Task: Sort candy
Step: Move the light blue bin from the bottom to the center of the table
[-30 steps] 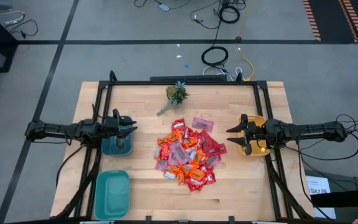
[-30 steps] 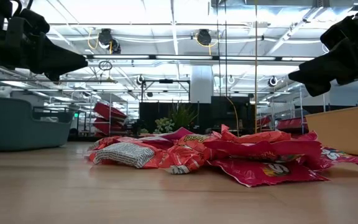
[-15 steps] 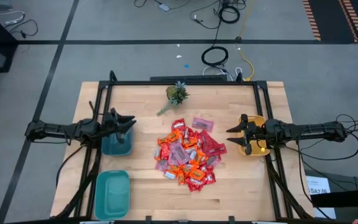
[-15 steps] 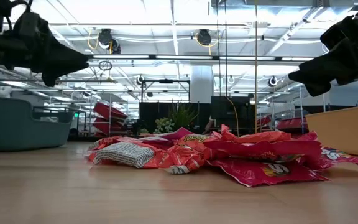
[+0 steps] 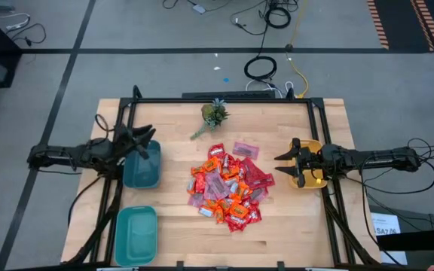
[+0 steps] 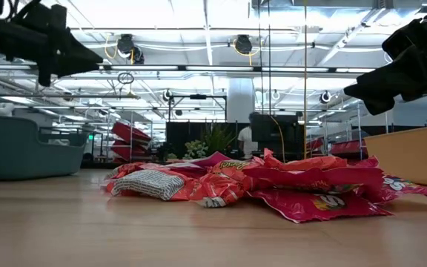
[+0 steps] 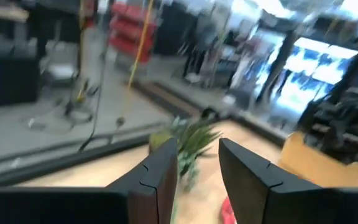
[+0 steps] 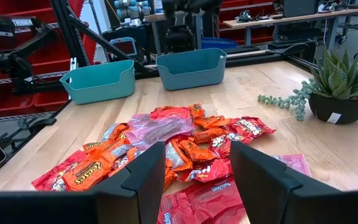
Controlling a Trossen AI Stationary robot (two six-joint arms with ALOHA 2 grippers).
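Observation:
The candy [image 5: 228, 184] lies in a heap of shiny red, orange and pink wrappers at the table's middle, and also shows in the low view [image 6: 258, 185] and the right wrist view [image 8: 166, 149]. My left gripper [image 5: 145, 140] hangs open in the air over the far end of a dark teal bin [image 5: 142, 167], high in the low view [image 6: 61, 53]. Its fingers stand apart in the left wrist view [image 7: 197, 180]. My right gripper [image 5: 282, 164] hovers open to the right of the heap, beside a yellow bowl [image 5: 311, 175], holding nothing [image 8: 197, 180].
A lighter teal bin [image 5: 136, 233] sits at the near left corner. A small green potted plant [image 5: 214, 114] with a trailing sprig stands at the far middle. A dark metal frame [image 5: 224, 99] borders the table. Bare wood lies near the front edge.
My left gripper has drawn back toward the table's left and far edge, risen, and swung its fingers toward the far side; it has stayed open. The right arm and the candy have kept still.

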